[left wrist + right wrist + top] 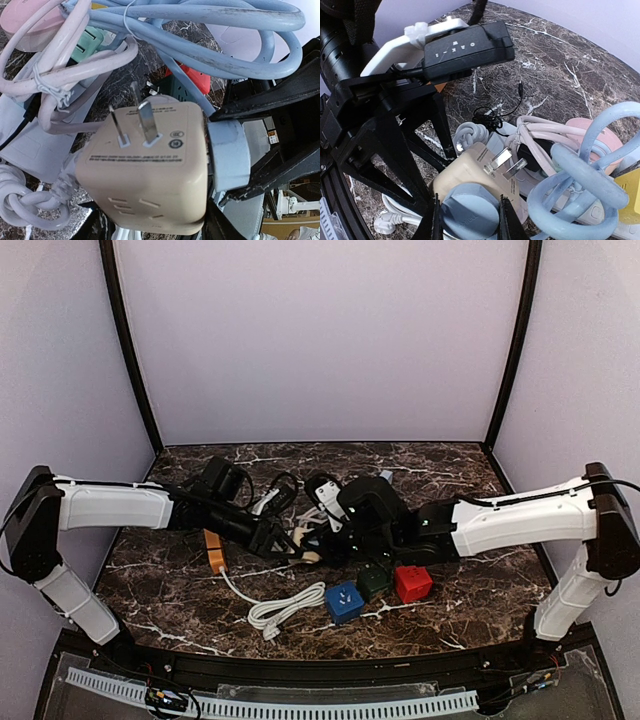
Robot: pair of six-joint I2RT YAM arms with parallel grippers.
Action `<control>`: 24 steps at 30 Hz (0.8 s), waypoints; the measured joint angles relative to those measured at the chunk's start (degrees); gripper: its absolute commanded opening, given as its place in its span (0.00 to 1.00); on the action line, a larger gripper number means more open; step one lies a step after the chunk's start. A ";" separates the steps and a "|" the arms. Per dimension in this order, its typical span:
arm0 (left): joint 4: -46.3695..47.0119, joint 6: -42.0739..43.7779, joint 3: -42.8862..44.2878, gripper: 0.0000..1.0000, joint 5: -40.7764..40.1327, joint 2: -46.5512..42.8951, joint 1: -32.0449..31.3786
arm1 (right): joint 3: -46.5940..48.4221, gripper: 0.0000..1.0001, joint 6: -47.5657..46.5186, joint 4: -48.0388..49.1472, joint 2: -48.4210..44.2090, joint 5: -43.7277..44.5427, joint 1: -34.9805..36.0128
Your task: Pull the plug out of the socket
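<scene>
A beige cube socket (150, 170) with three metal prongs on its top face sits between the jaws of my left gripper (155, 227), which is shut on it. A round light-blue plug (470, 212) is seated flush against one side face of the cube, none of its pins showing. My right gripper (470, 222) is shut on this plug, one black finger on each side. From above, the left gripper (290, 543) and right gripper (332, 538) meet at the table's middle, with only a sliver of the socket (312, 557) visible.
The plug's thick light-blue cable (585, 185) coils over a pink socket (592, 132) and white leads just behind. An orange power strip (214, 550), a coiled white cable (285, 608), and blue (344, 601), green (374, 581) and red (412, 583) cube sockets lie nearby.
</scene>
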 measured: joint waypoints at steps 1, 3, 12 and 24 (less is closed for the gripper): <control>0.00 0.02 0.00 0.05 0.00 0.00 0.00 | 0.22 0.23 0.52 -0.42 0.11 -0.11 -0.11; 0.02 0.04 -0.13 0.04 -0.15 0.00 0.00 | 0.37 0.27 1.73 -0.83 0.28 -0.96 -0.50; 0.00 1.07 -1.40 0.01 -1.53 0.00 0.35 | 2.27 0.41 5.68 -2.38 3.13 -4.83 -1.88; -0.07 1.68 -1.55 0.01 -3.48 0.00 0.96 | 5.18 0.38 6.71 -4.42 6.12 -5.38 -2.19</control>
